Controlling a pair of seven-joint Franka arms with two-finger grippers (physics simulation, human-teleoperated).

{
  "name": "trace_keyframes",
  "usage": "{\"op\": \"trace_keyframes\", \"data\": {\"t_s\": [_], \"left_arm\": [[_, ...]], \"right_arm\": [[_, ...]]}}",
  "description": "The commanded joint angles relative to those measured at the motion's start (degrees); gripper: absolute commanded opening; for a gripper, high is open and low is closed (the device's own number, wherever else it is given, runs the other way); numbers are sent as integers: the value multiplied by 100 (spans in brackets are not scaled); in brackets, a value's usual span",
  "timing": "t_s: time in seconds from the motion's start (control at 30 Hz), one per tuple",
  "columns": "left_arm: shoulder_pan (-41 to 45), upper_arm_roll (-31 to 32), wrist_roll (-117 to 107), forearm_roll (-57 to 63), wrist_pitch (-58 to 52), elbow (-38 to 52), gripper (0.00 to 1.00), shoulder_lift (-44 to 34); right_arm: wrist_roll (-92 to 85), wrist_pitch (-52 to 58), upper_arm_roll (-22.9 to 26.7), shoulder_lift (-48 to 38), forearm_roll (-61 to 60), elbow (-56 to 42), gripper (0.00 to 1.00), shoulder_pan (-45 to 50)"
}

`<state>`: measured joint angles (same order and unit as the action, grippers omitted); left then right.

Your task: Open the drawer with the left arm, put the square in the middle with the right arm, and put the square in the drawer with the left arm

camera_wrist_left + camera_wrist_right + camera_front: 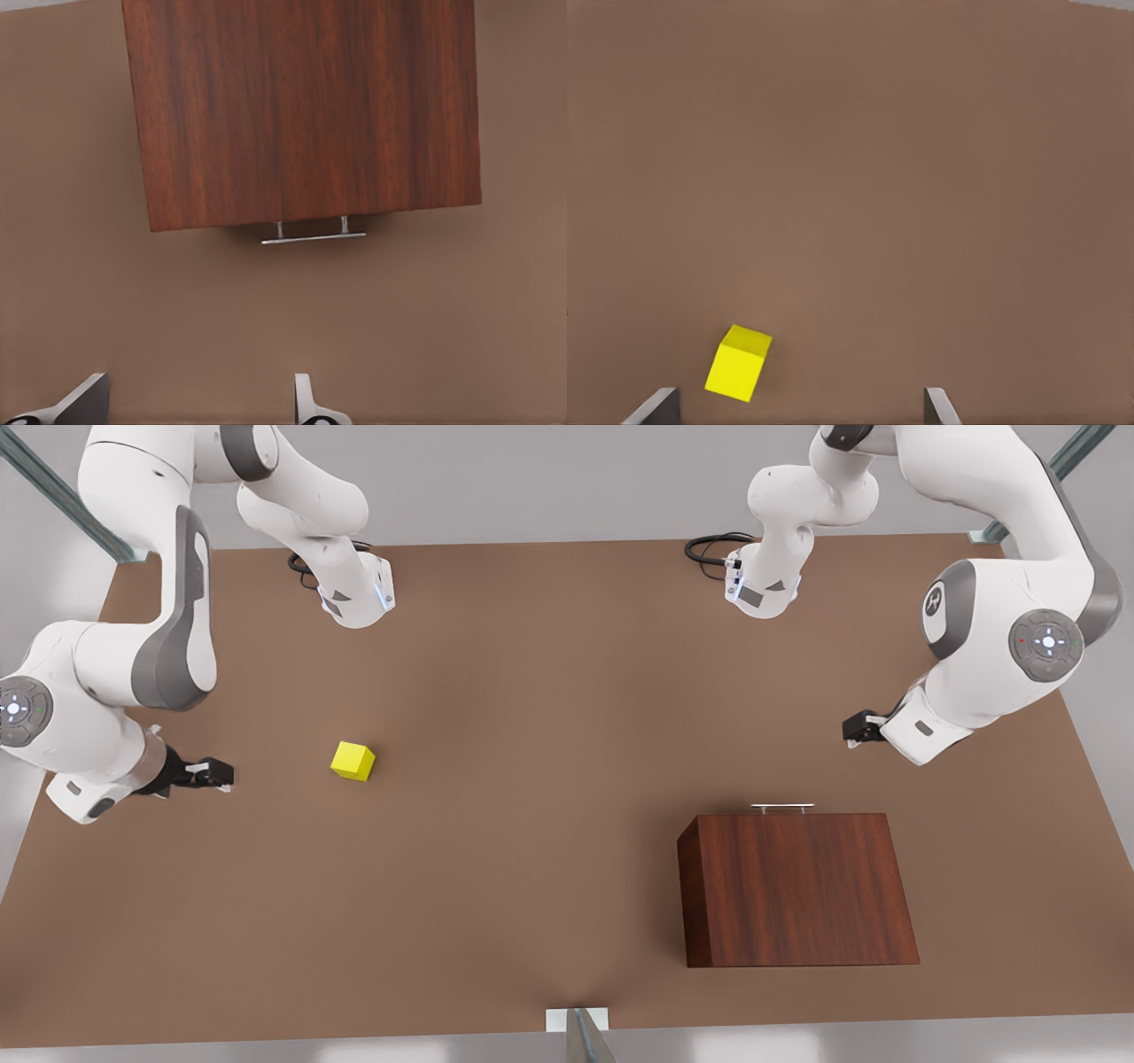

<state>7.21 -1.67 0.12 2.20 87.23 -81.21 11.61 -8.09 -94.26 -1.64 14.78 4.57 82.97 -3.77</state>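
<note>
With both the left gripper [852, 731] and right gripper [221, 775] spread empty, the closed drawer's rigid silver handle [313, 237] is best pinched mid-bar

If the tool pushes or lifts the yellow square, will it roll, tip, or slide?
The square has flat faces and sharp edges, so it probably will not roll. It looks as tall as it is wide, so a low push likely slides it across the smooth table, while a high push might tip it. It looks rigid, so its parallel sides should suit a two-finger grasp.
</note>
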Motion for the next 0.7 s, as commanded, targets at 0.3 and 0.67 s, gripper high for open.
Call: {"op": "trace_keyframes", "data": {"t_s": [0.3,0.67], "left_arm": [[53,26,-5591,-352,3616,-4113,100,-2136],[53,176,-7693,-1029,6315,-5229,100,-1574]], "right_arm": [[1327,-769,-179,-388,-624,2171,100,7],[2716,-3177,-267,-107,-1072,4262,100,95]]}}
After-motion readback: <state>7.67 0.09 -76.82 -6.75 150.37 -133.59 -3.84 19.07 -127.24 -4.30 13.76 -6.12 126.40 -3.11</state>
